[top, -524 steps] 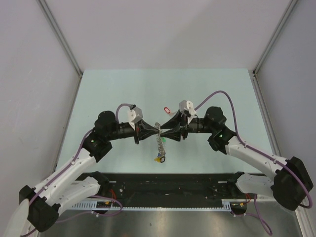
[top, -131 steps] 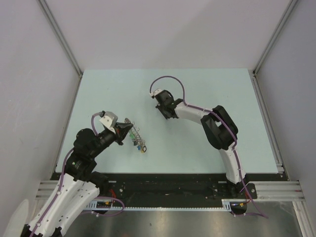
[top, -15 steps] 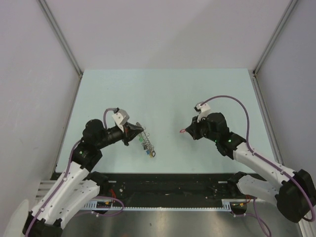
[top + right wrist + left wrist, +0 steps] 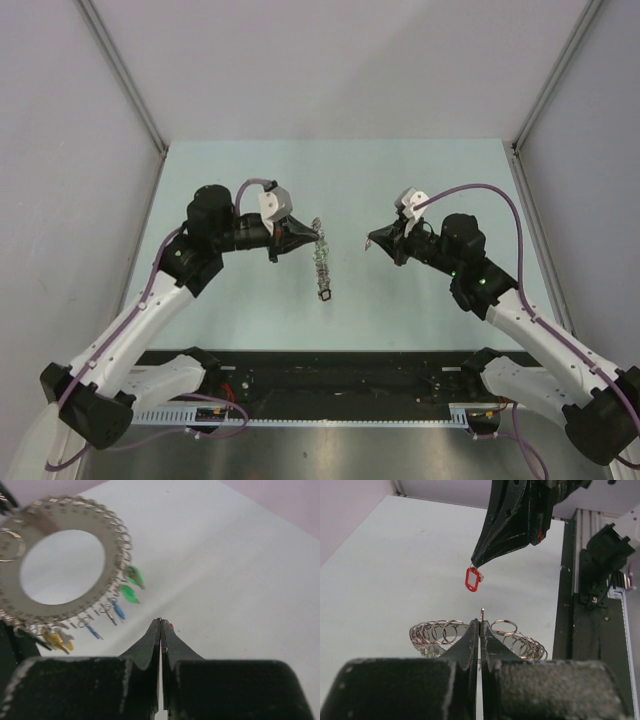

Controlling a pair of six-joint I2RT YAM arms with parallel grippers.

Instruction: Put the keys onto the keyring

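My left gripper [image 4: 303, 234] is shut on the rim of the keyring [image 4: 321, 262] and holds it above the table. The ring hangs edge-on in the top view, and faces the right wrist view [image 4: 75, 605], fringed with small rings and green, blue and yellow tags. In the left wrist view the left gripper [image 4: 480, 625] pinches the ring's edge [image 4: 482, 614]. My right gripper [image 4: 372, 241] is shut on the key with the red tag [image 4: 472, 578], which hangs from its tip a short way right of the ring. In the right wrist view the right gripper [image 4: 160, 622] shows only a speck of red [image 4: 171, 625].
The pale green table [image 4: 430, 180] sits between grey walls. A black rail [image 4: 340, 370] runs along the near edge. The right arm's body [image 4: 520, 515] fills the upper middle of the left wrist view.
The left gripper has risen, the right has come down slightly, and they have moved apart at the table's middle. The keyring has stayed near the middle and hangs higher from the left gripper. The right gripper faces it with the red-tagged key.
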